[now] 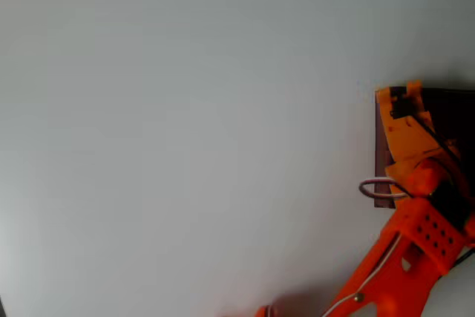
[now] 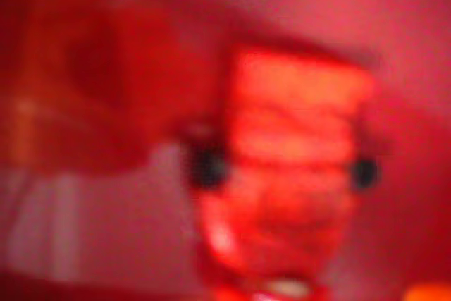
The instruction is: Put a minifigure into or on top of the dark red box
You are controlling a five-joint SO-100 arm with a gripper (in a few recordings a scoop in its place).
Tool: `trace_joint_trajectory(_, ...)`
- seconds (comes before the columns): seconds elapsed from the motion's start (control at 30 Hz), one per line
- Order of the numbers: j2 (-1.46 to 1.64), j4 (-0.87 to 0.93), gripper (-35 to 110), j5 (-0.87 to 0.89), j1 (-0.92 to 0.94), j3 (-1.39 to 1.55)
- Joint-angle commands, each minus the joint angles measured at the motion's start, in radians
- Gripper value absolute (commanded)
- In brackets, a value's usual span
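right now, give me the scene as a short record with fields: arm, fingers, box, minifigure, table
arm: orange arm reaches up from the lower right of the overhead view, over the box
fingers: the gripper is above the box's left part; open or shut cannot be told
box: dark red box at the right edge, partly covered by the arm
minifigure: blurred bright red shape with dark spots close to the wrist camera, likely the minifigure; grip unclear
table: plain pale surface

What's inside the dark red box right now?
Overhead, the end effector hangs over the dark red box, covering most of its interior. The blurred wrist view shows the minifigure close up; whether it rests inside is unclear.
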Motion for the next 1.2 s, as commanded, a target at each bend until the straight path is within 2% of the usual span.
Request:
trace_joint_trajectory(0.0,0.166,0.006,15,-0.021,-0.029,0.058)
trace_joint_trajectory(0.17,0.535,0.067,14,-0.104,-0.106,0.276)
trace_joint_trajectory(0.3,0.974,0.141,15,-0.201,-0.235,0.489)
trace_joint_trajectory(0.43,1.52,0.261,16,-0.267,-0.462,0.683)
trace_joint_trajectory(0.5,1.7,0.347,14,-0.313,-0.62,0.707)
trace_joint_trajectory(0.6,1.75,0.442,9,-0.345,-0.879,0.704)
trace_joint_trajectory(0.77,1.825,0.463,3,-0.403,-1.284,0.836)
trace_joint_trajectory(0.97,1.87,0.413,0,-0.454,-1.609,1.017)
trace_joint_trajectory(1.17,1.871,0.4,0,-0.407,-1.848,1.12)
